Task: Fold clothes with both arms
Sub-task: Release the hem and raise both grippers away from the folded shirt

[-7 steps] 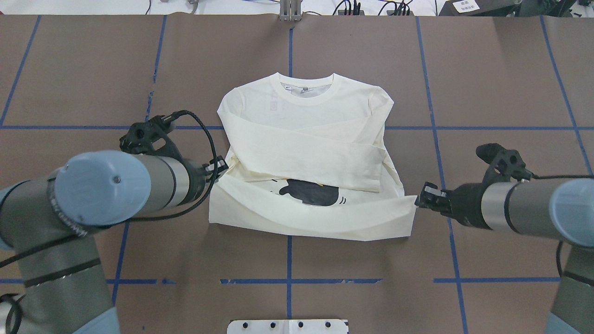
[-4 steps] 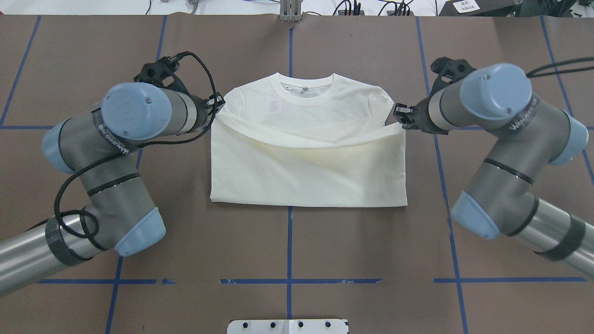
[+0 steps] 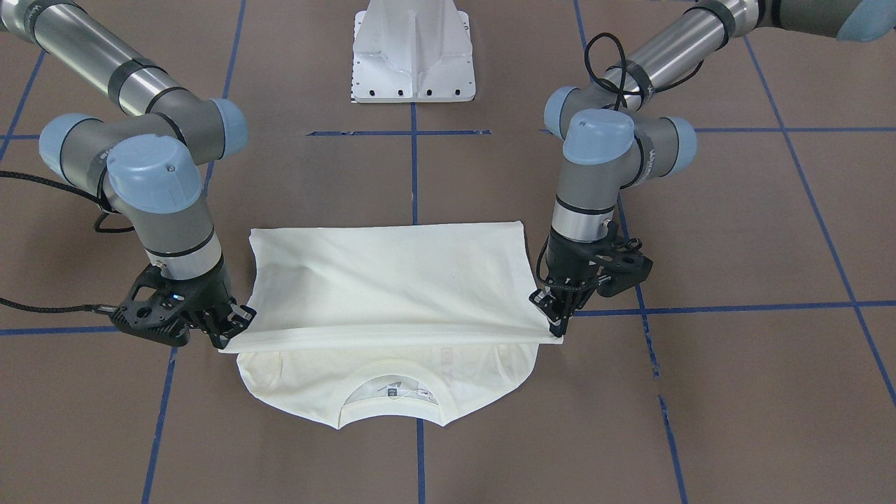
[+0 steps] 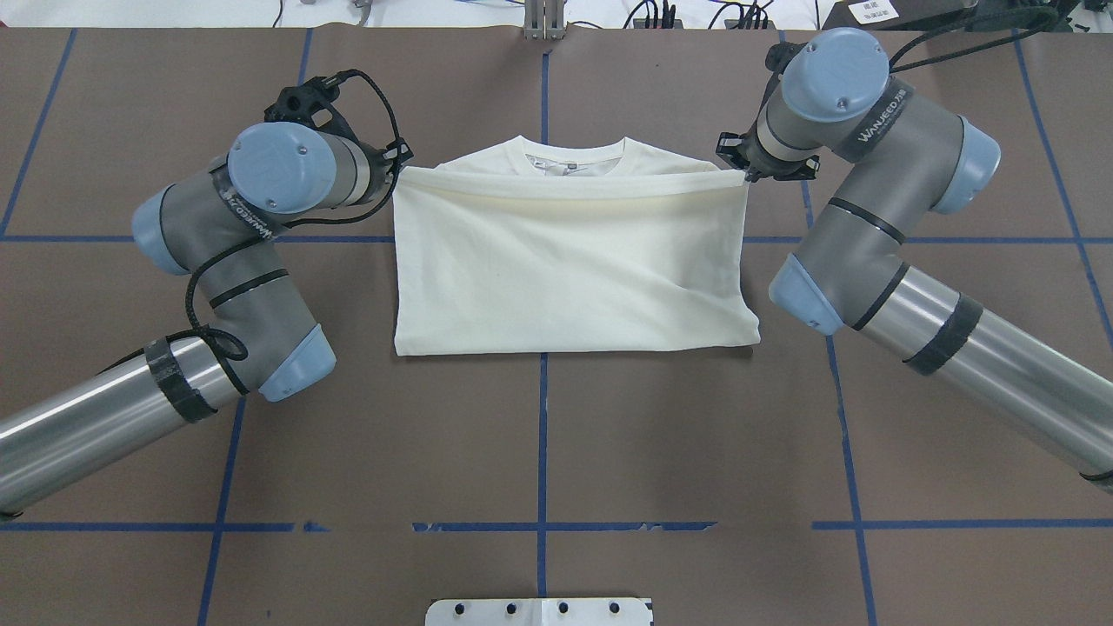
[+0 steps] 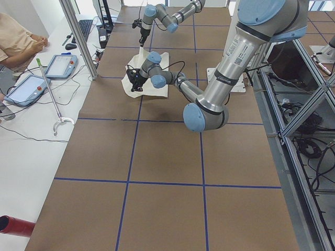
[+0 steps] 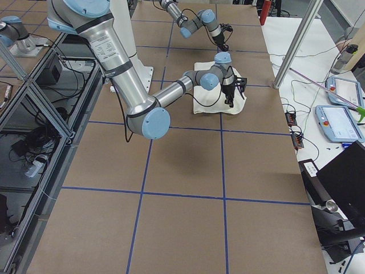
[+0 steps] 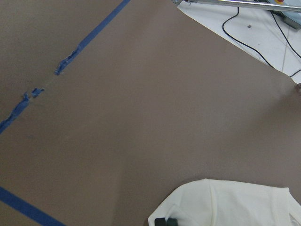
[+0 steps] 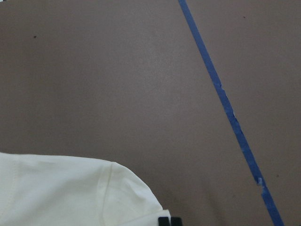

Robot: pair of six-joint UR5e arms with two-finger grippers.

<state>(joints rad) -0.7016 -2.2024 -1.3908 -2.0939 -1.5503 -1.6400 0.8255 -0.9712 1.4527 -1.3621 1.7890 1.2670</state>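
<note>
The cream shirt (image 4: 565,261) lies in the middle of the brown table, its lower half folded up over the body. The cat print is hidden. My left gripper (image 4: 402,169) is shut on the hem's left corner. My right gripper (image 4: 743,172) is shut on the hem's right corner. Both hold the hem edge taut just short of the ribbed collar (image 4: 574,156). In the front-facing view the left gripper (image 3: 556,327) and right gripper (image 3: 227,337) hold the hem slightly above the shoulders, with the collar (image 3: 392,399) showing below. Each wrist view shows a shirt shoulder (image 7: 225,202) (image 8: 70,188).
The white pedestal base (image 3: 413,56) stands at the robot's side of the table. Blue tape lines (image 4: 543,452) cross the brown surface. Beyond the far edge are cables, tablets (image 5: 26,89), a metal post (image 5: 78,36) and a seated person (image 5: 15,42).
Both grippers have carried the shirt's lower hem from near the print up toward the collar. The lower half now lies folded over the sleeves and print.
</note>
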